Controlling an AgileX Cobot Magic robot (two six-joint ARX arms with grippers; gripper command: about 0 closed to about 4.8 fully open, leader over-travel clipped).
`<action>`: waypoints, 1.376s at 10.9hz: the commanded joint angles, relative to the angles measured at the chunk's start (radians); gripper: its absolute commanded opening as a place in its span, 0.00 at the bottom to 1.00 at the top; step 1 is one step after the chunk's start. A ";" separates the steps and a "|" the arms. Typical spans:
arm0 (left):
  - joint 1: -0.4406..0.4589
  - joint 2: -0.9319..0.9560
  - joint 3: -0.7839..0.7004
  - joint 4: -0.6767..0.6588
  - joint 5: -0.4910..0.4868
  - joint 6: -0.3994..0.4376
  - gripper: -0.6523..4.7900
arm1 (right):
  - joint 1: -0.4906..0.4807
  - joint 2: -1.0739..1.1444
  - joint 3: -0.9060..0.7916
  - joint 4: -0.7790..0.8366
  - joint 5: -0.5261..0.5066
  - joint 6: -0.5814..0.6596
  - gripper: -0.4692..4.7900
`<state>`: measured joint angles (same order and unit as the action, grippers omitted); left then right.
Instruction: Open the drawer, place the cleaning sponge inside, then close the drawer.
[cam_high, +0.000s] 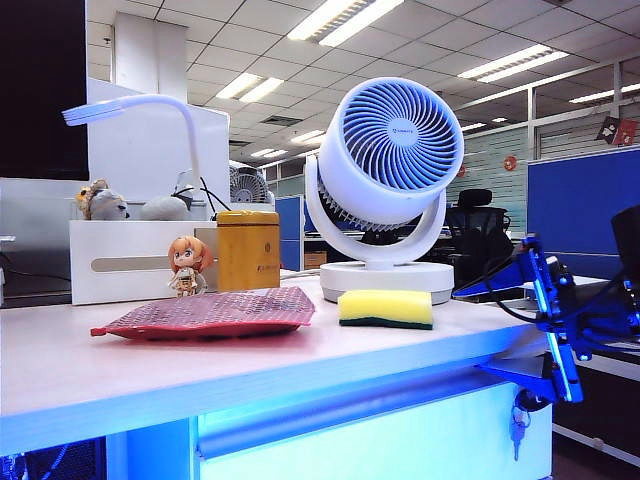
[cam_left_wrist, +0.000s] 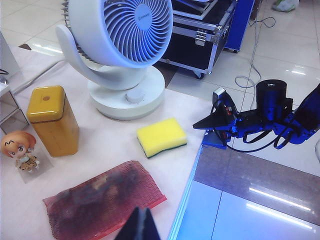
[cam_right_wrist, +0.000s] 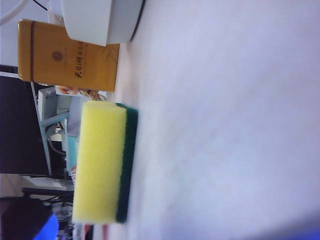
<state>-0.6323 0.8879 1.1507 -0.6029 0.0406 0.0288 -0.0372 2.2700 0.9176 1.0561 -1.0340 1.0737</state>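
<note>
Right hand (cam_high: 560, 300): blue two-finger unit, hanging off the worktop's right end at edge level, jaws spread as wide as they go, holding nothing. Its camera looks along the surface toward the sponge.

Drawer (cam_high: 380, 435): wide pale white front lit blue, directly below and inboard of the right hand; appears shut. Long recessed finger-pull lip runs along its top edge; keys with dark fob (cam_high: 518, 425) hang just under the hand.

Judgement: opening is the step in hand. The hand should drop to the lip, straddle it away from the keys, close squarely, then pull straight out, level, so the drawer does not rack.

Cleaning sponge (cam_high: 386, 309): yellow foam block over thin dark green scouring layer, flat on the worktop (cam_high: 60, 375), near its front edge, inboard of the right hand, untouched.

Left hand (cam_left_wrist: 139, 226): only a dark tip shows, raised above the flat red mesh pouch (cam_left_wrist: 102, 202); jaws shut, holding nothing.
</note>
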 joint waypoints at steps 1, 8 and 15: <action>-0.001 -0.002 0.005 -0.010 -0.003 -0.002 0.11 | -0.034 -0.028 -0.089 0.187 -0.084 0.061 1.00; -0.001 -0.002 0.005 -0.011 -0.003 0.000 0.11 | -0.221 -0.091 -0.362 0.355 -0.092 0.072 1.00; -0.001 -0.002 0.005 -0.026 -0.003 0.000 0.11 | -0.548 -0.091 -0.403 0.339 0.015 0.056 1.00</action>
<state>-0.6323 0.8871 1.1507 -0.6338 0.0395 0.0288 -0.5575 2.1845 0.5091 1.3804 -1.0512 1.1316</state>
